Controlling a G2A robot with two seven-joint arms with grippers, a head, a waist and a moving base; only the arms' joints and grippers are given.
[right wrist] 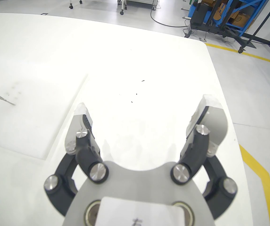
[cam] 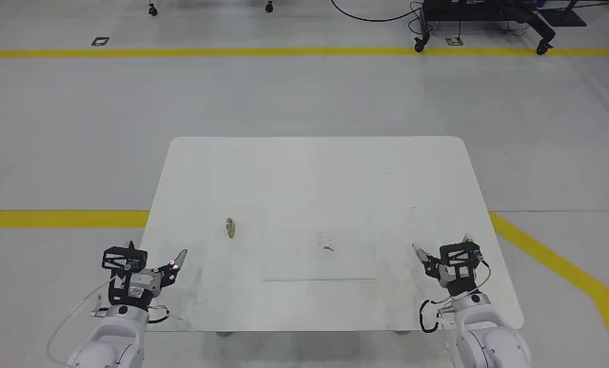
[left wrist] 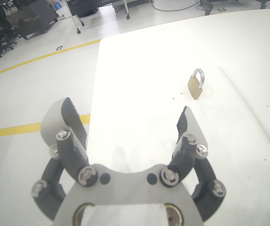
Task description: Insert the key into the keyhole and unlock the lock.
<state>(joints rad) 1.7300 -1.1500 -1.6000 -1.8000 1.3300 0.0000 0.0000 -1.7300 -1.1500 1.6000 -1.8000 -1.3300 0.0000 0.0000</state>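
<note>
**A:** Where are the task pieces from where you sit?

**B:** I see the padlock [left wrist: 195, 86] standing upright on the worktop [cam: 314, 168], left of the middle, brass body down and silver shackle up. The key [right wrist: 4, 99] lies flat, well apart from it toward the right, on a thin white pad [left wrist: 250, 109]. The padlock is off the pad, near its edge.

**A:** And the arms?

**B:** My left gripper [left wrist: 125, 105] hangs at the near left corner, half over the worktop's edge, its fingers spread wide with nothing between them. The padlock is ahead of it, not touching. My right gripper [right wrist: 144, 102] is over the near right part of the worktop, released as well and empty. The key is off to its inner side, clear of both fingers.

**A:** Anything under the right one?

**B:** A few dark specks [right wrist: 136, 94] on the white surface.
</note>
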